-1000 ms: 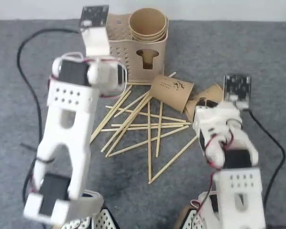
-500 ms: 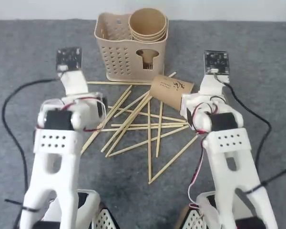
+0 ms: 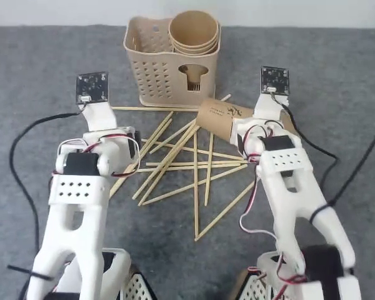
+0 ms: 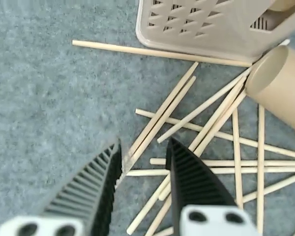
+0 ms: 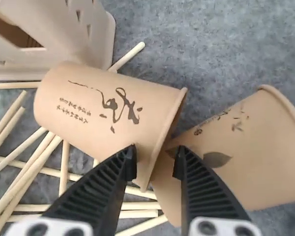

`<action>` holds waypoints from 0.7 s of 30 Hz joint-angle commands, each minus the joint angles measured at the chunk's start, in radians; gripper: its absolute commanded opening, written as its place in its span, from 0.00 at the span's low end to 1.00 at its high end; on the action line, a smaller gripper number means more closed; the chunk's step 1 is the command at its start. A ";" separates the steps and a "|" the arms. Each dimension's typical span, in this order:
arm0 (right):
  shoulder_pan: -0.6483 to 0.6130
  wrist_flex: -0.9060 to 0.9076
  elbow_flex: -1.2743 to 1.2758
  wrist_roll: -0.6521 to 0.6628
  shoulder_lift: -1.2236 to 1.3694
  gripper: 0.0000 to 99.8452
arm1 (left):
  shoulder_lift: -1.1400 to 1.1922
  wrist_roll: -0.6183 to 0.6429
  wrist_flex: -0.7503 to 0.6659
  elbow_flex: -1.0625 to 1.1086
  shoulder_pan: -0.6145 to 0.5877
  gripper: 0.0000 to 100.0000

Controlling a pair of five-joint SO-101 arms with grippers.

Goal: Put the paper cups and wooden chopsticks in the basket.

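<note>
Wooden chopsticks (image 3: 194, 166) loose beneath toppled paper cup (image 3: 220, 118) beside basket (image 3: 154, 76)

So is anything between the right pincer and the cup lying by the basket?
Nothing visible is. The right pincer hangs open just above the rim of the lying cup. A second cup lies close beside it.

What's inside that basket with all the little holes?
A stack of paper cups stands in one side of the basket. The basket's walls hide its floor and the lower parts of the cups.
</note>
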 commanded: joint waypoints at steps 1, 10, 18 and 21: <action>-0.012 -0.056 -0.054 -0.012 0.018 0.15 | -0.034 -0.006 -0.017 -0.007 -0.005 0.14; -0.061 -0.079 -0.057 -0.005 0.031 0.07 | -0.032 -0.035 -0.018 -0.007 -0.005 0.14; -0.054 0.030 -0.058 0.068 -0.077 0.01 | -0.032 -0.035 -0.017 -0.005 -0.005 0.14; -0.053 0.143 -0.051 0.112 -0.232 0.01 | -0.032 -0.035 -0.017 -0.004 -0.005 0.14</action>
